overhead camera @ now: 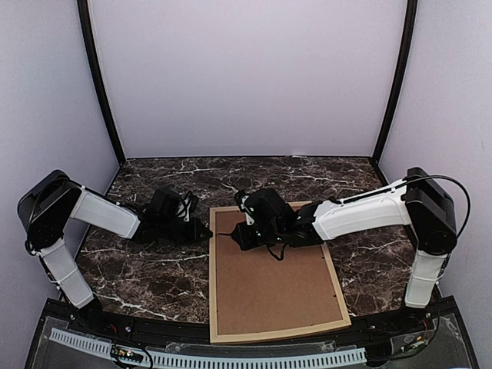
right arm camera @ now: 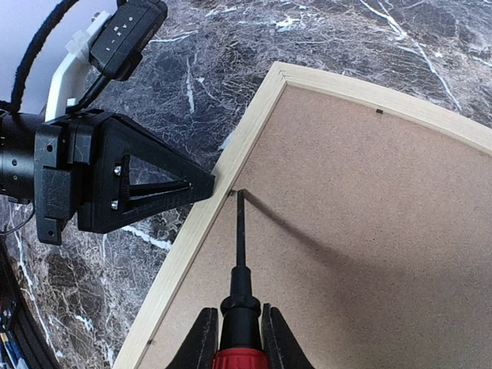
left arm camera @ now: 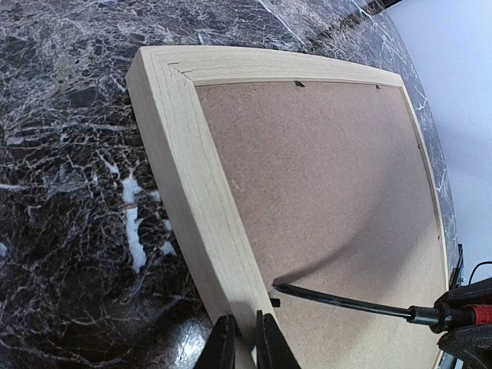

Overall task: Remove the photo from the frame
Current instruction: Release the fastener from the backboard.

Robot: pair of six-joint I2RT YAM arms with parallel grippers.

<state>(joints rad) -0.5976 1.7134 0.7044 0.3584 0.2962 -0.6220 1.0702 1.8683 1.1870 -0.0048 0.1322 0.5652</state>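
Pale wood frame [overhead camera: 213, 269] lay face down on the marble desk [overhead camera: 154, 269], brown backing board [overhead camera: 273, 284] up, photo hidden. The right end effector [right arm camera: 240, 332] clamped a red-handled screwdriver [right arm camera: 239, 231], tip at the left rail; the left end effector [left arm camera: 245, 342], closed, held that rail.

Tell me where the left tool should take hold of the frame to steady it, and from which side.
Likely the left rail of the frame, from its outer, left side: it lies flat, back up, the board fills the middle, so only the raised rail with its bare outer wall offers a hold. The left tool, shut, already grips that rail.
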